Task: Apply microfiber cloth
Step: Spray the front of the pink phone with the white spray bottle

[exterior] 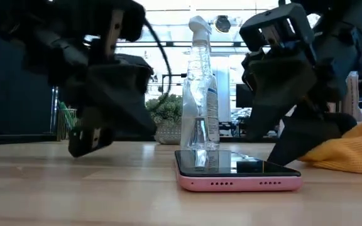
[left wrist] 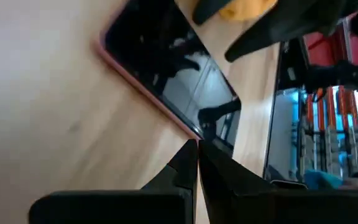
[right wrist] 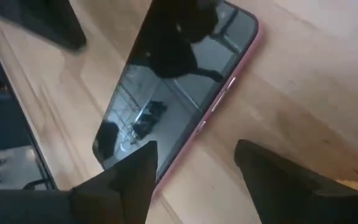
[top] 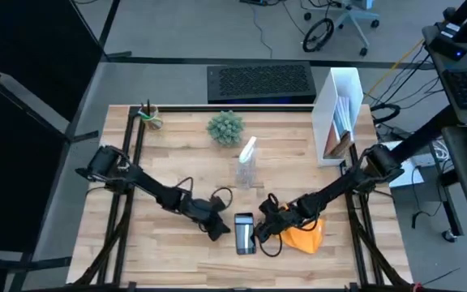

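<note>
Right, the microfiber cloth (top: 306,237) lies in an orange-yellow heap on the worktop (top: 177,162), just right of the smartphone (top: 244,233), and nobody has hold of it yet. The right claw (top: 267,229) sits low between cloth and phone, fingers spread apart and empty, with the pink phone edge showing between them in its wrist view. On the phone's other side, the left claw (top: 219,229) hovers with its fingers pressed together, gripping nothing.

By my read the pick-up is the step in hand: the cloth has to be grasped before any wiping starts. The right claw looks best placed, but it points at the phone, so it would need to swing back over the folds and pinch a good bunch of fabric.

Behind the phone stands the clear spray bottle (top: 246,165), close enough to get knocked in a wide sweep. Farther back are a small plant (top: 225,127) and a white box (top: 339,118), well apart from the action.
</note>
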